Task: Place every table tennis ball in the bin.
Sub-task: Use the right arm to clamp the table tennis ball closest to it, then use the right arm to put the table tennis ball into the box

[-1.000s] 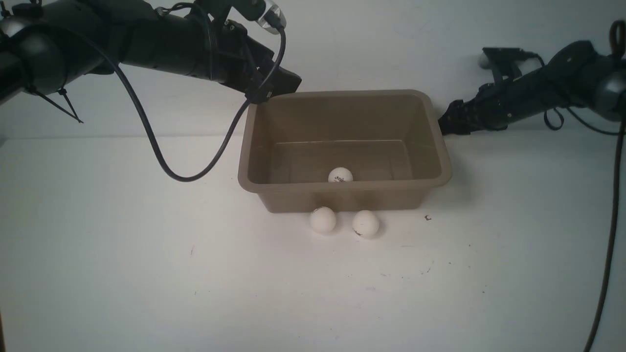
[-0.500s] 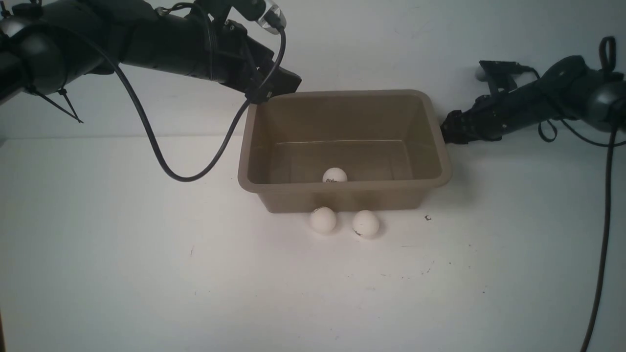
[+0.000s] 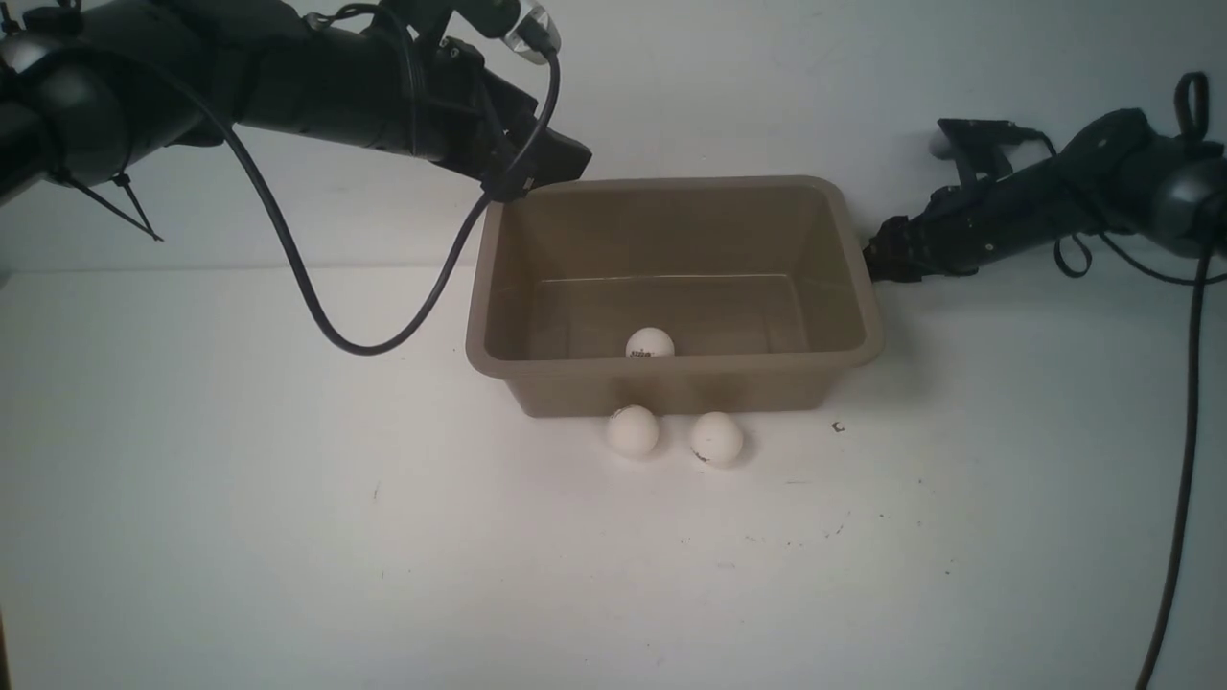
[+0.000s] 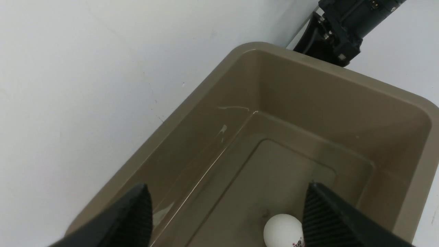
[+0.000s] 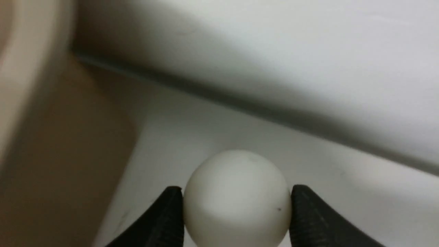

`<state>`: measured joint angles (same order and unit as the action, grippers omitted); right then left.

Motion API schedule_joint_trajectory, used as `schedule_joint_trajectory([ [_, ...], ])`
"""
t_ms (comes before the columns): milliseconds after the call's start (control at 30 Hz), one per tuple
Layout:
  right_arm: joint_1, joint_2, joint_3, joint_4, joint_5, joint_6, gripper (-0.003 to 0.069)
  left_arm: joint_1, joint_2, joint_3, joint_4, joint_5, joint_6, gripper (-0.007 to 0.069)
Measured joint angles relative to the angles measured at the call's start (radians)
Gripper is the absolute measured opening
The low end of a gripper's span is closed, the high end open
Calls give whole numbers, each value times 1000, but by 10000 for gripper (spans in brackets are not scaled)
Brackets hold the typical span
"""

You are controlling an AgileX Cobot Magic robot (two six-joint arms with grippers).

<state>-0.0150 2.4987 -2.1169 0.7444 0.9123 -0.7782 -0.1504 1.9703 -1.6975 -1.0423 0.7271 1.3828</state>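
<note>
The taupe bin (image 3: 671, 383) stands mid-table. One table tennis ball (image 3: 650, 343) lies inside it by the near wall, also seen in the left wrist view (image 4: 283, 230). Two more balls (image 3: 633, 430) (image 3: 716, 438) rest on the table against the bin's front. My left gripper (image 4: 226, 206) hangs open above the bin's back-left corner with nothing between its fingers. My right gripper (image 5: 236, 206) is low behind the bin's right end, shut on another ball (image 5: 236, 185) that sits on the table; both fingers touch it. The bin hides that ball in the front view.
The white wall rises close behind the bin and the right gripper. The bin wall (image 5: 51, 137) stands just beside the held ball. A black cable (image 3: 316, 307) loops down from the left arm and back up to it, left of the bin.
The right gripper's fingers have closed onto the ball, and the arm shifted slightly. The ball inside the bin rolled a little to the left. The left arm held still.
</note>
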Motion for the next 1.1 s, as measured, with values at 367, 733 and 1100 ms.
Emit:
schedule_joint_trajectory([
  [367, 1, -255, -13, -90, 164, 4, 360, 0, 0, 0, 0, 0, 0, 531],
  [733, 102, -191, -16, 39, 297, -62, 360, 0, 0, 0, -26, -4, 1, 531],
  [1100, 109, -152, -16, 29, 315, -168, 423, 0, 0, 0, -27, 1, 2, 531],
])
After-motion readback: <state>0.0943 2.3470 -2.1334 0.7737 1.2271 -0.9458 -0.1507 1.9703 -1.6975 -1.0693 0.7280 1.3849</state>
